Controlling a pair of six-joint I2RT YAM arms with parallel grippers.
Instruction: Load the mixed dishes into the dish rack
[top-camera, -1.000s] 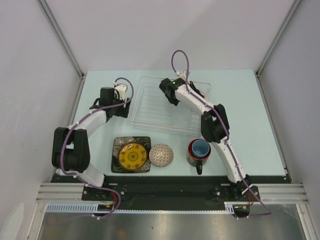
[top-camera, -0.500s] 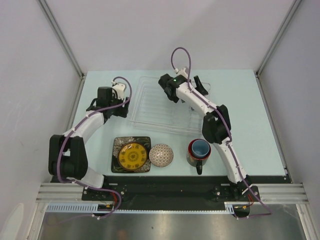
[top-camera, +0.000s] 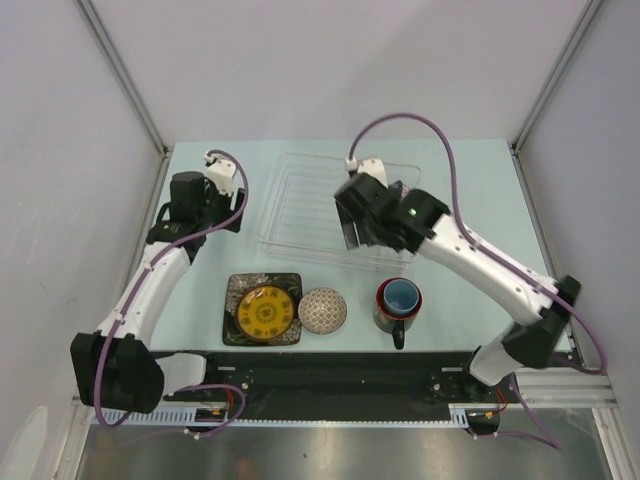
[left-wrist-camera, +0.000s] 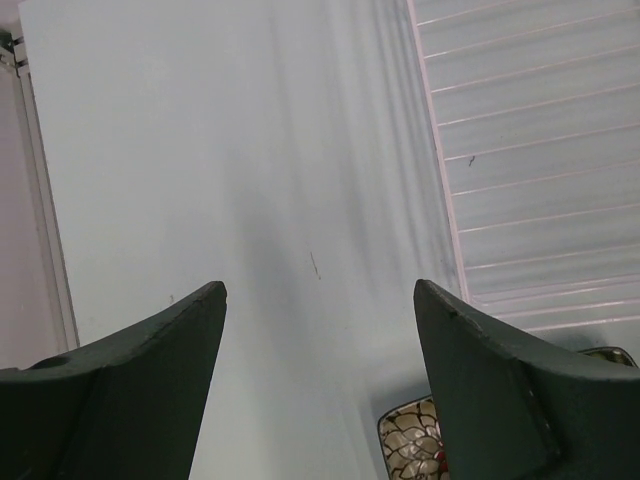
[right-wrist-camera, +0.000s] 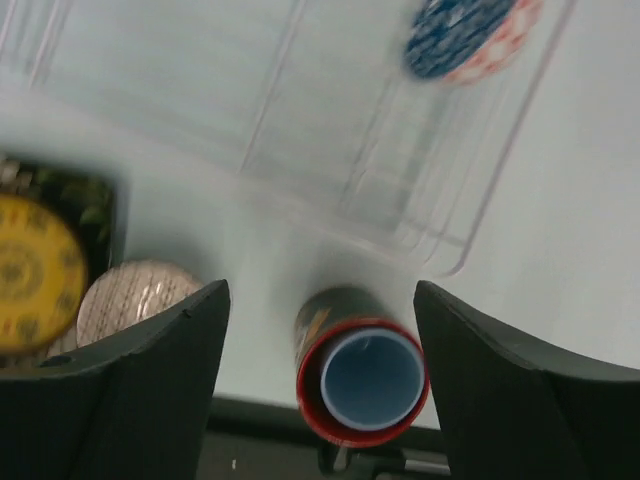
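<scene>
Bowl (right-wrist-camera: 462, 35) sits in rack (right-wrist-camera: 300, 150), far right corner; right fingers (right-wrist-camera: 140, 400), apart and empty, hang above the rack's front part, short of mug (right-wrist-camera: 322, 318) near desk (top-camera: 500, 200) front edge, likely the next pick: descend, straddle rim; left fingers (left-wrist-camera: 130, 400) apart.

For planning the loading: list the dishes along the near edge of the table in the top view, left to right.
black square floral plate, speckled beige bowl, dark red-lined mug. Left out: the small yellow plate stacked on the first, the light blue cup inside the last.
</scene>
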